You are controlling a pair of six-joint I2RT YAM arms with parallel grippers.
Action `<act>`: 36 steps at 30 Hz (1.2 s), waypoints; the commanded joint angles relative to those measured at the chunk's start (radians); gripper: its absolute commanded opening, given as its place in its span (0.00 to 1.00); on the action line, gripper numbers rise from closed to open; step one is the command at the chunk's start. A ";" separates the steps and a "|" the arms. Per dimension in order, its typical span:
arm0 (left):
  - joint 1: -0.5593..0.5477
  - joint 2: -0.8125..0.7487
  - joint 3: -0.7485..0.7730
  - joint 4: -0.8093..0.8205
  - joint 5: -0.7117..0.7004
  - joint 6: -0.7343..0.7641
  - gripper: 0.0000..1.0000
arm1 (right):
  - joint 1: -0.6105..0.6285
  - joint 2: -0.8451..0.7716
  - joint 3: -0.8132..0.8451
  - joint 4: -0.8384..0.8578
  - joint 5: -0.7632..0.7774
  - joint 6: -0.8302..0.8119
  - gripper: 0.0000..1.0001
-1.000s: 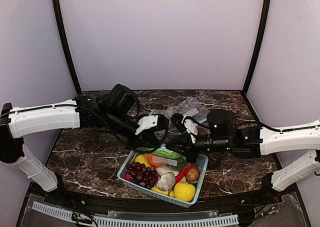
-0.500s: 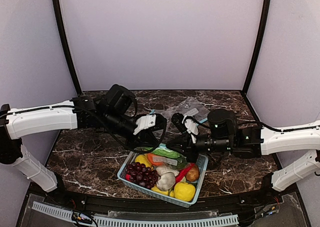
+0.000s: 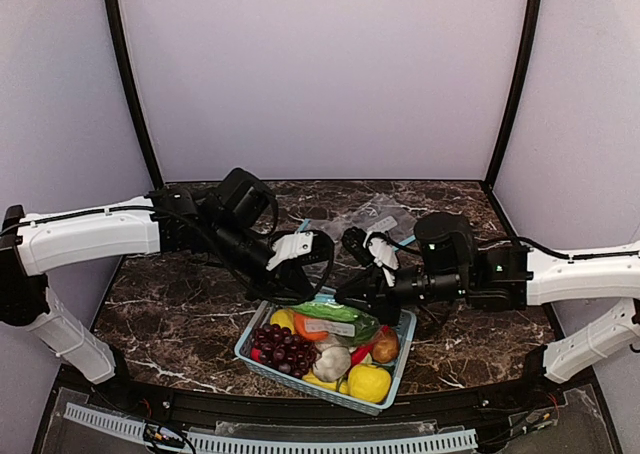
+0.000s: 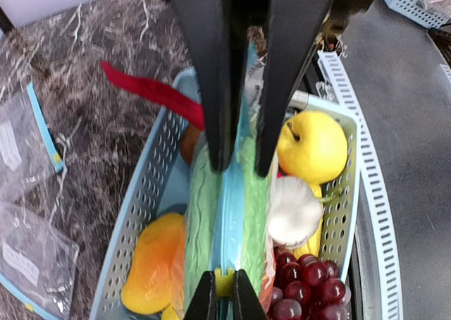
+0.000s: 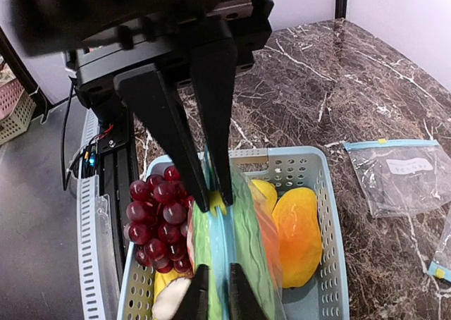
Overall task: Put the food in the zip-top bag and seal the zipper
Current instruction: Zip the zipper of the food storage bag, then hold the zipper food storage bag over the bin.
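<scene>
The zip-top bag point(image 3: 335, 314) rests on top of the produce in the basket, with both grippers on its mouth. Through the plastic I see the light green bumpy gourd point(image 4: 201, 214) point(image 5: 246, 235) and something orange point(image 5: 266, 225) beside it. The light blue zipper point(image 4: 232, 214) point(image 5: 220, 253) runs straight between the two grippers. My left gripper point(image 4: 224, 295) point(image 3: 298, 292) is shut on the yellow slider at one end. Facing it, my right gripper point(image 5: 215, 295) point(image 3: 350, 296) is slightly open around the zipper strip, fingers close on either side.
The light blue basket point(image 3: 405, 339) point(image 5: 310, 165) sits near the table's front edge and holds purple grapes point(image 3: 283, 346), a yellow fruit point(image 4: 313, 147), a mango point(image 5: 299, 228), a white garlic bulb point(image 4: 292, 207) and a red chili point(image 4: 151, 91). Spare clear bags point(image 3: 375, 214) point(image 5: 402, 172) lie behind it.
Both grippers have stayed at about the same height. The right gripper has barely moved, and its jaws look a touch looser.
</scene>
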 commanded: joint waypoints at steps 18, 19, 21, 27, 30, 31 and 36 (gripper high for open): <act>0.015 0.033 0.047 -0.185 0.100 -0.034 0.01 | 0.005 0.016 0.103 -0.134 0.000 -0.099 0.84; 0.013 0.036 0.049 -0.186 0.100 -0.033 0.01 | 0.003 0.006 0.108 -0.146 0.010 -0.100 0.85; 0.010 0.042 0.053 -0.189 0.091 -0.029 0.01 | 0.001 -0.012 0.113 -0.168 0.024 -0.128 0.88; -0.003 0.054 0.083 -0.192 0.115 -0.031 0.01 | -0.018 0.002 0.109 -0.201 -0.024 -0.136 0.91; -0.006 0.055 0.088 -0.180 0.143 -0.041 0.01 | -0.017 0.019 0.095 -0.173 -0.062 -0.128 0.91; -0.005 0.054 0.090 -0.173 0.153 -0.042 0.01 | -0.016 0.027 0.094 -0.167 -0.075 -0.128 0.91; -0.006 0.065 0.101 -0.172 0.175 -0.047 0.01 | -0.015 0.069 0.095 -0.149 -0.100 -0.131 0.87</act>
